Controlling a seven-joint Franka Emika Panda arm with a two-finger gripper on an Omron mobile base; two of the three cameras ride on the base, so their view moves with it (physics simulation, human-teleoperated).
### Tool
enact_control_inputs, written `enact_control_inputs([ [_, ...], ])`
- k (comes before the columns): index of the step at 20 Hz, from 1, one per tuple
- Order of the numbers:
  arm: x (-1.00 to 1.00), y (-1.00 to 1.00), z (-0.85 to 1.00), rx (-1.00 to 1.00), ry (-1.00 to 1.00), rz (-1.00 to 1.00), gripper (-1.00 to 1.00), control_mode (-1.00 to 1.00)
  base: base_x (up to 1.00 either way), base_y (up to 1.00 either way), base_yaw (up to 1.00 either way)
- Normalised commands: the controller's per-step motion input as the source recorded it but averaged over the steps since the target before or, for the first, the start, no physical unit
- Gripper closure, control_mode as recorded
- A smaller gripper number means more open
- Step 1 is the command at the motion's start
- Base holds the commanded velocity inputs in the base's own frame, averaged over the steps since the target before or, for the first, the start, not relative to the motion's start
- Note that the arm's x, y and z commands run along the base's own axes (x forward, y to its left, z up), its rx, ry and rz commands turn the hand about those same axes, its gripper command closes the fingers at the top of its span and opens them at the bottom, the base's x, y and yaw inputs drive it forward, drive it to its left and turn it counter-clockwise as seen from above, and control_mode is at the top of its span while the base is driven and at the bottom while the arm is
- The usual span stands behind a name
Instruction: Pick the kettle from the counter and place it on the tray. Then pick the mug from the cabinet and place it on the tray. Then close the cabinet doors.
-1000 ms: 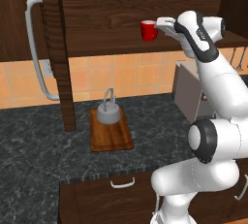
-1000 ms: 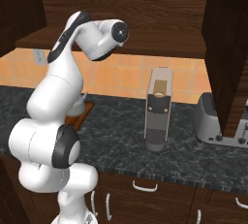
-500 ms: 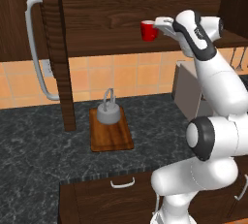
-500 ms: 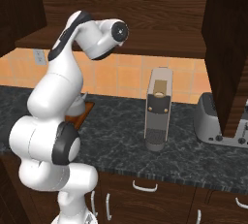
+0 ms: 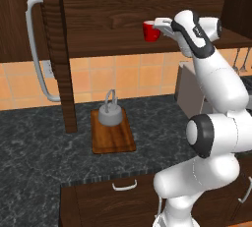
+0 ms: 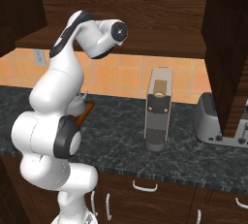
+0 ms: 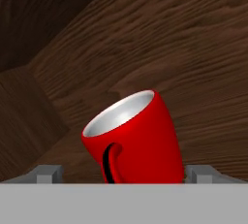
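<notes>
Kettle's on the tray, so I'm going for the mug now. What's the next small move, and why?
Probably shut the claw on the mug: its fingertips stand open on either side of the cup on the cabinet shelf, not yet gripping.

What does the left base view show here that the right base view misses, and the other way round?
Left base view: the red mug on the cabinet shelf with the open gripper at it, the kettle sitting on the tray, and a door's bar handle.
Right base view: a toaster.
Both: the speckled counter, the orange tiled wall, the white arm.
</notes>
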Motion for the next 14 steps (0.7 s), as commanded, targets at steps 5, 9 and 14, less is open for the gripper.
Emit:
enact_control_inputs([
  [5, 0.12, 0.0, -0.02, 0.0, 0.0, 0.0, -1.0, -1.0, 0.0, 0.0, 0.0],
  [9, 0.05, 0.0, -0.01, 0.0, 0.0, 0.0, -1.0, -1.0, 0.0, 0.0, 0.0],
  [14, 0.01, 0.0, 0.0, 0.0, 0.0, 0.0, -1.0, -1.0, 0.0, 0.0, 0.0],
])
